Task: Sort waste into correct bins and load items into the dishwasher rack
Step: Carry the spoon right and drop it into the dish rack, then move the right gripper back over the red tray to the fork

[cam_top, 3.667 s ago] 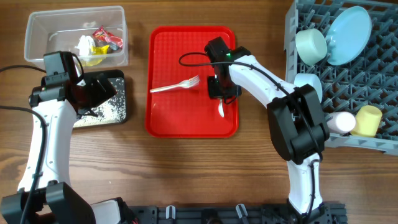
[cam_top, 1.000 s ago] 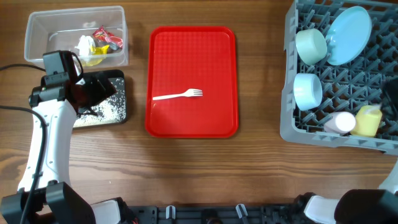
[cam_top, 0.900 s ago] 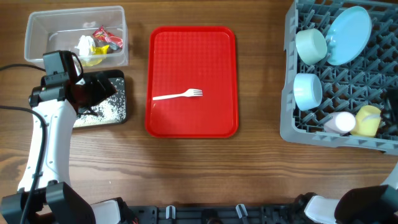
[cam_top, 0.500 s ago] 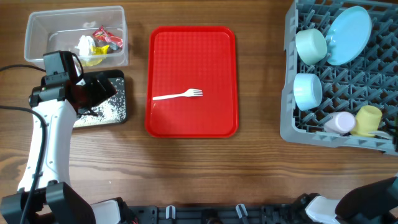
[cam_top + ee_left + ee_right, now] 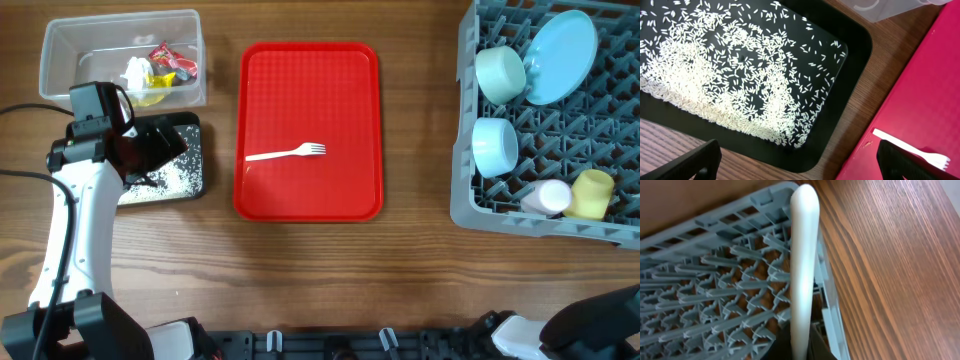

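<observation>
Wooden table (image 5: pixel 300 270), right fingers (image 5: pixel 822 348) pinching apparent spoon (image 5: pixel 804 255)

Overhead view: bright, even light coming from above; only faint soft shadows forming beside red tray (image 5: pixel 310 100) and dishwasher rack (image 5: pixel 560 130).
Left wrist view: rice grains (image 5: pixel 740 75) rendering sharp; left gripper fingertips (image 5: pixel 695 162) blurring at lower corners.
Right wrist view: white spoon (image 5: pixel 804 255) glaring, softening near lens; wooden table (image 5: pixel 890 255) showing crisp.

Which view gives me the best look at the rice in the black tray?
Left wrist: the rice fills much of the frame's left side, single grains clear across the black tray. Overhead shows only a speckled strip beside the left arm, which covers the rest. Right wrist shows none, only the dishwasher rack, spoon and table.
</observation>
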Action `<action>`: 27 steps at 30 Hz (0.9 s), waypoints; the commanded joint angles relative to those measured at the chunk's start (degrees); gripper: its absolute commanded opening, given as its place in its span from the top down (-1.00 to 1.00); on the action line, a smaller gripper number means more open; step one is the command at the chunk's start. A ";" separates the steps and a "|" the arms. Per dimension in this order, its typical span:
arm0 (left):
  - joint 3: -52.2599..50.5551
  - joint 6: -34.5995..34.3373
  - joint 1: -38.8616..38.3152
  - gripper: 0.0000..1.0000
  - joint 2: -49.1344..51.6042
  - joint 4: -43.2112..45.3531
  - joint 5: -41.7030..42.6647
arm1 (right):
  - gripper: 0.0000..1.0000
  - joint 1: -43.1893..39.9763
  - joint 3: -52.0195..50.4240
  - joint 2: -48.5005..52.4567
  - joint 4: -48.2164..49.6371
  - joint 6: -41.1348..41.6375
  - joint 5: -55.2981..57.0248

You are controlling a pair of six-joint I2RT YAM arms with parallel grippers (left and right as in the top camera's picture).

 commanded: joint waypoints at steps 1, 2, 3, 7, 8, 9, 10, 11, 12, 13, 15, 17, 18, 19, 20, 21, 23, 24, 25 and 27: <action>0.04 -0.28 0.09 -1.00 0.48 0.17 0.85 | 0.68 -0.13 -0.22 2.78 0.74 0.72 2.40; 0.04 -0.26 0.09 -1.00 0.48 0.17 0.85 | 0.67 -0.15 -0.22 3.58 0.87 0.72 2.40; 0.04 -0.28 0.09 -1.00 0.48 0.17 0.85 | 0.64 -0.15 -0.22 4.17 0.98 0.72 2.38; 0.04 -0.26 0.09 -1.00 0.48 0.17 0.85 | 0.09 -0.15 -0.22 7.50 1.51 0.72 2.38; 0.04 -0.28 0.09 -1.00 0.48 0.17 0.85 | -0.08 -0.13 -0.22 8.15 1.51 0.70 2.38; 0.04 -0.28 0.09 -1.00 0.48 0.17 0.85 | -0.15 -0.15 -0.22 8.44 1.51 0.68 2.36; 0.04 -0.28 0.09 -1.00 0.48 0.17 0.87 | -0.18 -0.13 -0.22 8.79 1.51 0.70 2.34; 0.04 -0.28 0.09 -1.00 0.48 0.20 0.85 | -0.28 -0.13 -0.22 9.01 1.51 0.52 1.97; 0.04 -0.28 0.09 -1.00 0.48 0.17 0.85 | -0.41 -0.13 -0.22 9.03 1.60 -0.09 1.64; 0.04 -0.28 0.09 -1.00 0.48 0.17 0.85 | -0.75 -0.13 -0.20 9.01 2.19 -1.88 0.55; 0.04 -0.28 0.09 -1.00 0.48 0.20 0.85 | -1.00 -0.11 0.09 8.79 3.93 -7.78 -2.93; 0.04 -0.28 0.09 -1.00 0.48 0.20 0.85 | -1.00 -0.07 0.48 8.13 5.49 -13.42 -7.69; 0.04 -0.28 0.09 -1.00 0.48 0.20 0.87 | -1.00 -0.07 0.81 7.69 5.88 -15.58 -9.99; 0.04 -0.28 0.09 -1.00 0.48 0.20 0.87 | -0.99 -0.02 1.20 7.19 6.23 -18.08 -12.83; 0.04 -0.28 0.09 -1.00 0.48 0.20 0.87 | -1.00 -0.02 1.55 6.56 6.91 -21.31 -17.16; 0.04 -0.28 0.09 -1.00 0.48 0.20 0.85 | -0.99 -0.02 1.88 5.73 7.91 -25.53 -23.58; 0.04 -0.28 0.09 -1.00 0.48 0.22 0.87 | -0.99 -0.02 2.16 4.31 9.07 -29.79 -33.09; 0.04 -0.28 0.09 -1.00 0.48 0.20 0.87 | -0.99 -0.02 2.16 3.37 9.73 -30.71 -38.66; 0.04 -0.28 0.09 -1.00 0.48 0.17 0.87 | -0.99 0.00 2.16 2.40 10.29 -30.77 -44.50; 0.04 -0.28 0.09 -1.00 0.48 0.15 0.87 | -0.99 0.72 2.16 0.52 11.67 -31.06 -55.65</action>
